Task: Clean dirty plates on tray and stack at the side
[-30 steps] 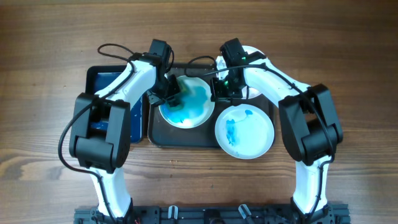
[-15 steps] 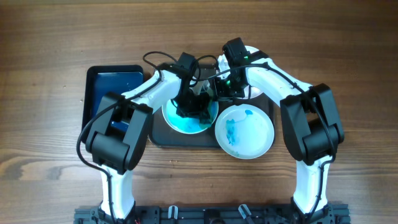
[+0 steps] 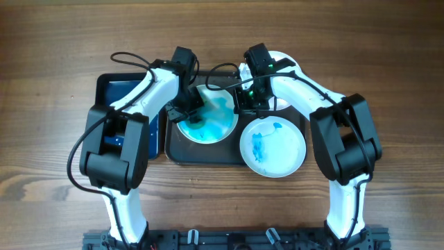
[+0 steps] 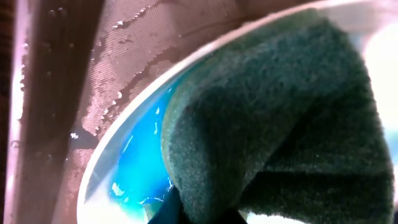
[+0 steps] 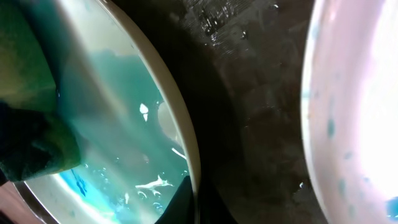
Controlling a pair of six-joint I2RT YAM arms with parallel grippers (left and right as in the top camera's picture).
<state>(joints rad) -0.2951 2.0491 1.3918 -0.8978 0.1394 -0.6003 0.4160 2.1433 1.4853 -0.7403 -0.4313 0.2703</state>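
A white plate (image 3: pixel 211 119) smeared with blue-green wash lies on the left half of the dark grey tray (image 3: pixel 182 151). My left gripper (image 3: pixel 189 111) is shut on a dark green sponge (image 4: pixel 280 112) and presses it onto the plate's left part (image 4: pixel 134 168). My right gripper (image 3: pixel 243 101) is shut on this plate's right rim (image 5: pixel 186 137), one finger on each side. A second plate (image 3: pixel 272 146) with blue streaks lies on the tray's right part. A third plate (image 3: pixel 279 58) shows partly behind my right arm.
A narrow glossy dark blue tray (image 3: pixel 119 90) lies left of the grey tray, partly under my left arm. The grey tray's floor (image 5: pixel 249 93) is wet between the two plates. Bare wooden table (image 3: pixel 62 55) surrounds the trays.
My left gripper swept the sponge from the plate's left side to its right side, then back to the left. The blue wash has spread over the plate. My right gripper has held still.
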